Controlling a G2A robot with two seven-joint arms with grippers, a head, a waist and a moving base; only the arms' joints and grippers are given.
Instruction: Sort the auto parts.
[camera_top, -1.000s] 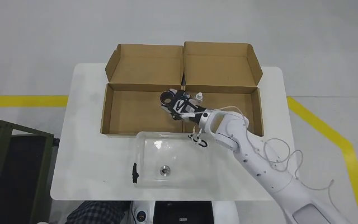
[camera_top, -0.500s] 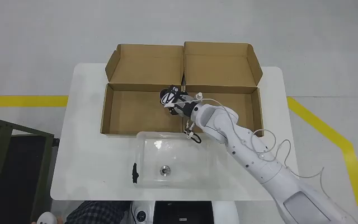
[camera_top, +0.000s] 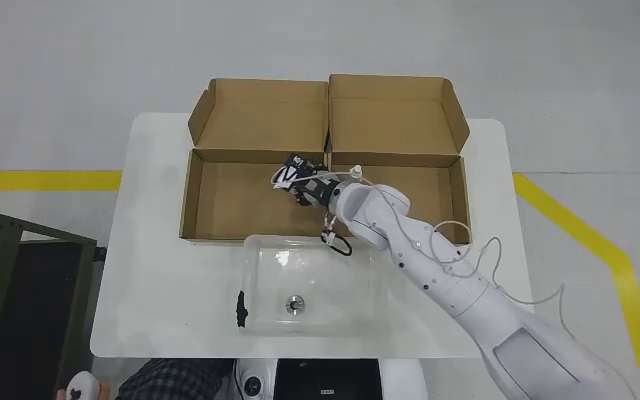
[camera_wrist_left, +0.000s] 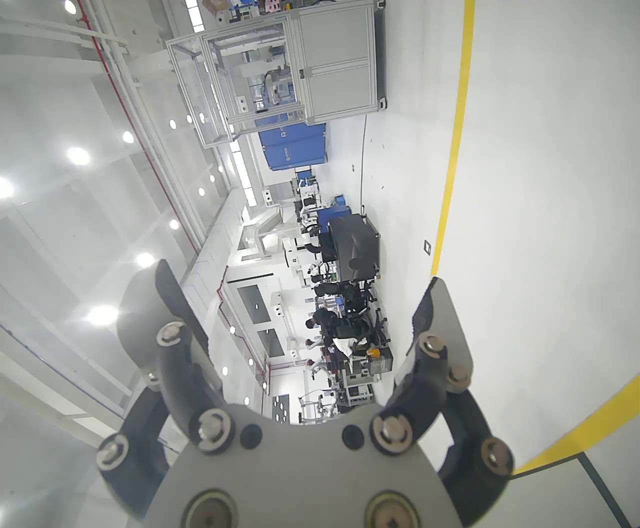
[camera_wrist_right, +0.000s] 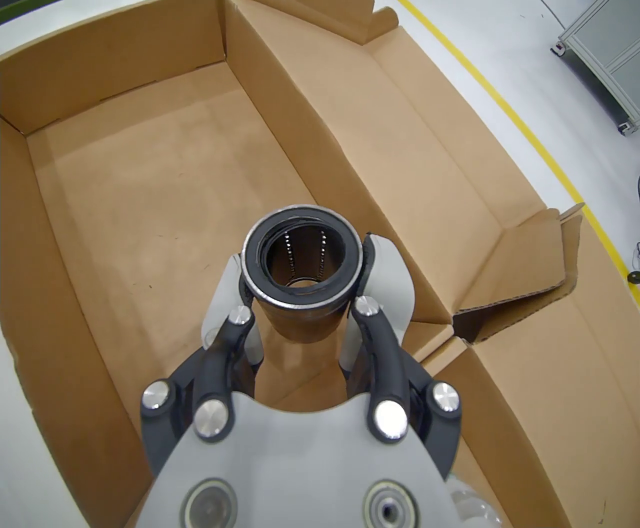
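Bearing (camera_wrist_right: 302, 267) gripped by right pincer (camera_wrist_right: 307, 280) over box (camera_wrist_right: 150, 175).

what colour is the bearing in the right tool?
The bearing has a shiny silver body and a black end face with a thin silver rim. It shows best in the right wrist view.

White table (camera_top: 150, 250). Directly on it are the left cardboard box (camera_top: 230, 200), beneath the right claw (camera_top: 293, 175) and extending to its left; the right cardboard box (camera_top: 420, 190), just right of the claw; and the clear bin (camera_top: 310, 290), on the robot's side of the claw.
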